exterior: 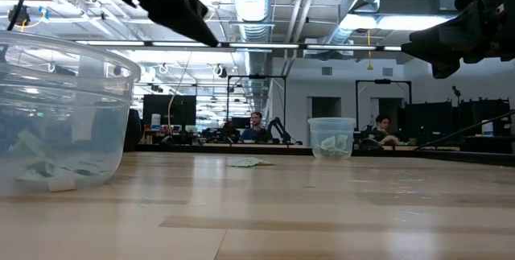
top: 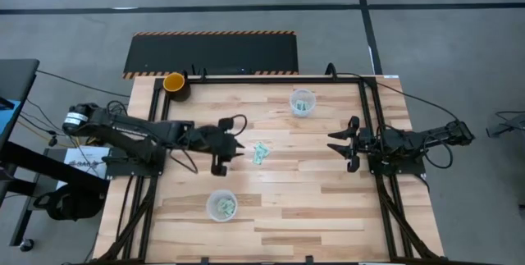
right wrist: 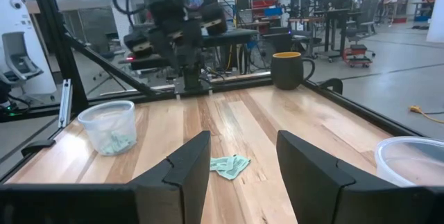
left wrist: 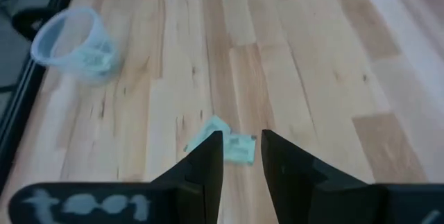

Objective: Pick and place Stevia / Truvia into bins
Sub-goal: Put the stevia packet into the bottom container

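A few pale mint-green Stevia packets [top: 261, 153] lie in a small heap flat on the wooden table's middle; they also show in the left wrist view [left wrist: 232, 146] and the right wrist view [right wrist: 229, 165]. My left gripper [top: 235, 144] is open and hangs above the table just left of the heap, its fingers [left wrist: 208, 165] framing it from above without touching. My right gripper [top: 338, 143] is open and empty, raised to the right of the heap. A clear cup [top: 303, 101] stands at the far side and another [top: 221, 205] at the near side, each holding packets.
A yellow-orange cup [top: 174, 82] stands at the table's far left corner. Black frame rails [top: 369, 125] run along the table's edges. Bare wood lies between the heap and both clear cups. People sit at desks in the room behind [exterior: 256, 125].
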Motion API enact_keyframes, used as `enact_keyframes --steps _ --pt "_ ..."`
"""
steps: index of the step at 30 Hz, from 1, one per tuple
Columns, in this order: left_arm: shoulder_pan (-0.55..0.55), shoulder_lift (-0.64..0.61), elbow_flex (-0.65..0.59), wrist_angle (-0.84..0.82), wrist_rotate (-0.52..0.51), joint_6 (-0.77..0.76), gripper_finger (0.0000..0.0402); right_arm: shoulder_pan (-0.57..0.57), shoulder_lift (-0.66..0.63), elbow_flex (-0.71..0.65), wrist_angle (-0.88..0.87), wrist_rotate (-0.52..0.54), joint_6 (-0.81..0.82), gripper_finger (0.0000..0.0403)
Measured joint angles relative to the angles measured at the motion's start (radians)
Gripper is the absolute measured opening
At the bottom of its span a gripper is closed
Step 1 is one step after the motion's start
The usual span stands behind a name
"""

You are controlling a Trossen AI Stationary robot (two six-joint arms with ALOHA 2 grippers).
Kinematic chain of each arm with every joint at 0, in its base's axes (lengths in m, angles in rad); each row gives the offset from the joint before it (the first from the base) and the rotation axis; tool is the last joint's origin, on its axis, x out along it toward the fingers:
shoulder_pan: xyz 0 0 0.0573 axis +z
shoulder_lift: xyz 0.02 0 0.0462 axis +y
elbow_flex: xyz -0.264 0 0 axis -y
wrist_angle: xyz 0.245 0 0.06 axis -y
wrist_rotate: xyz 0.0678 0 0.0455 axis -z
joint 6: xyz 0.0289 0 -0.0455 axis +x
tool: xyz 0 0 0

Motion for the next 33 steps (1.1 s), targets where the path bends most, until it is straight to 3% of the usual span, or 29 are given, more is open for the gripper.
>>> enact_keyframes --steps 7,14,20,33 --pt "0.097 0.053 0.001 0.071 0.144 0.038 0.0089 0.0 0.0 0.0 0.0 0.0 0.0 0.0159" --pt "0.136 0.201 0.0 0.148 0.175 0.132 0.0088 0.0 0.0 0.0 0.0 0.0 0.0 0.0159" --pt "0.154 0.345 0.019 0.253 0.329 0.166 0.0088 0.0 0.0 0.0 0.0 0.0 0.0 0.0159" --pt "0.17 0.501 0.089 0.264 0.385 0.186 0.0088 0.0 0.0 0.0 0.001 0.0 0.0 0.0159"
